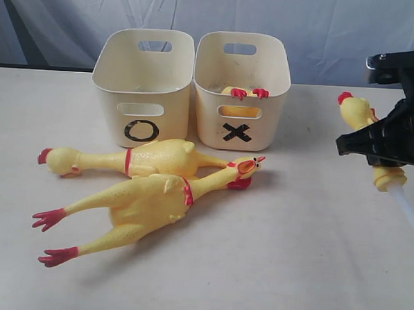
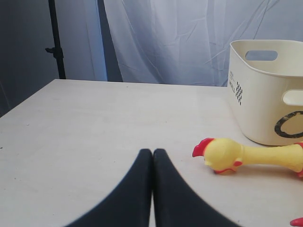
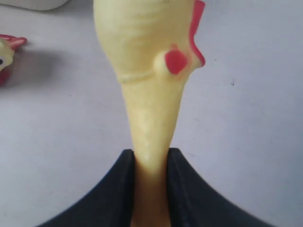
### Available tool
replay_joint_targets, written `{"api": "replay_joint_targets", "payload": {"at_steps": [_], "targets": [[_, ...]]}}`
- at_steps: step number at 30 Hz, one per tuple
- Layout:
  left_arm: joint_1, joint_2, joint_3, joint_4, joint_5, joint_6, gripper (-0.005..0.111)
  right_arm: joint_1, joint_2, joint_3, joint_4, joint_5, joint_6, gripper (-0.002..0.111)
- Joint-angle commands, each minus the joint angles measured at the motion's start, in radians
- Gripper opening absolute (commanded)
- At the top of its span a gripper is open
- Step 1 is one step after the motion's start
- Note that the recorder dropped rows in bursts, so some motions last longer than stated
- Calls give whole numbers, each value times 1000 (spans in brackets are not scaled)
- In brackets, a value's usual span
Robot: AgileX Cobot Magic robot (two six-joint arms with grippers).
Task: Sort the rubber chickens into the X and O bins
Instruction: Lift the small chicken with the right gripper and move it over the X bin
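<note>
Pale curtain (image 1: pixel 304 21) hangs behind a beige table (image 1: pixel 291 270). Two cream bins stand side by side at the back, nearly touching: the O bin (image 1: pixel 112 115) on the left and the X bin (image 1: pixel 209 120) on the right.

Two long chickens lie on the table just in front of the bins, pressed against each other. The rear one (image 1: pixel 158 158) has its head to the left. The front one (image 1: pixel 142 204) has its head to the right, near the X bin, and its red feet to the left.

A short chicken (image 1: pixel 239 93) sits inside the X bin, with only its red feet and a bit of yellow showing over the front wall. Another short chicken (image 1: pixel 356 111) is held off the table at the far right, well apart from the bins.

The right gripper (image 3: pixel 150 163) pinches that chicken by its narrow neck. The left gripper (image 2: pixel 152 156) has its fingers pressed together with nothing between them, well above the table.
</note>
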Motion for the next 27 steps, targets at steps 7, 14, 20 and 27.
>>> {"api": "replay_joint_targets", "payload": {"at_steps": [7, 14, 20, 27], "targets": [[0, -5, 2, 1, -7, -4, 0, -7, -27, 4, 74, -55, -8, -1], [0, -5, 2, 1, -7, -4, 0, -5, -39, 4, 241, -131, -114, -1], [0, -5, 2, 1, -7, -4, 0, -5, -39, 4, 390, -255, -186, -1], [0, -5, 2, 1, -7, -4, 0, -5, -39, 4, 419, -409, -187, -1]]}}
